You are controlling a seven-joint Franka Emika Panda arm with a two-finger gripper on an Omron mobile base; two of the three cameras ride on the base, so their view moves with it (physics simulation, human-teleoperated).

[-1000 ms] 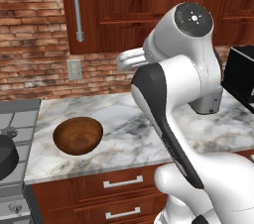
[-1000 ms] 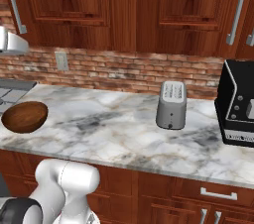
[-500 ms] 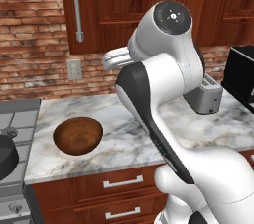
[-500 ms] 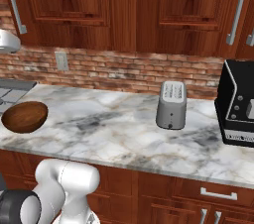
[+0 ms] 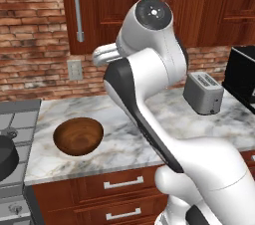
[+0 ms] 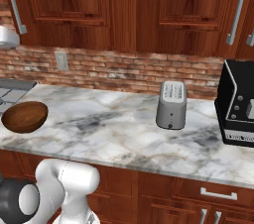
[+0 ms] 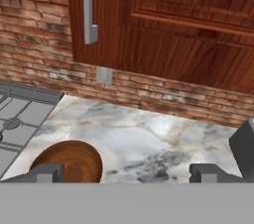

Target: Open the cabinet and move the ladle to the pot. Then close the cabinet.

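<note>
The cabinet is a reddish-brown wall unit, its door shut, with a long vertical silver bar handle. That cabinet and handle sit at the top of the hand view, and the handle also stands at the far left of the right base view. My gripper is open with nothing between its fingertips, well short of the door and above the counter. The dark pot rests on the stove at the left edge. The ladle is hidden.
A brown wooden bowl lies on the marble counter near the stove. A grey toaster and a black appliance stand to the right. Drawers run below the counter's front edge.
The arm has swung left toward the cabinet door, uncovering the toaster in the left base view. The gripper stayed open. The bowl, pot and door have not moved.
</note>
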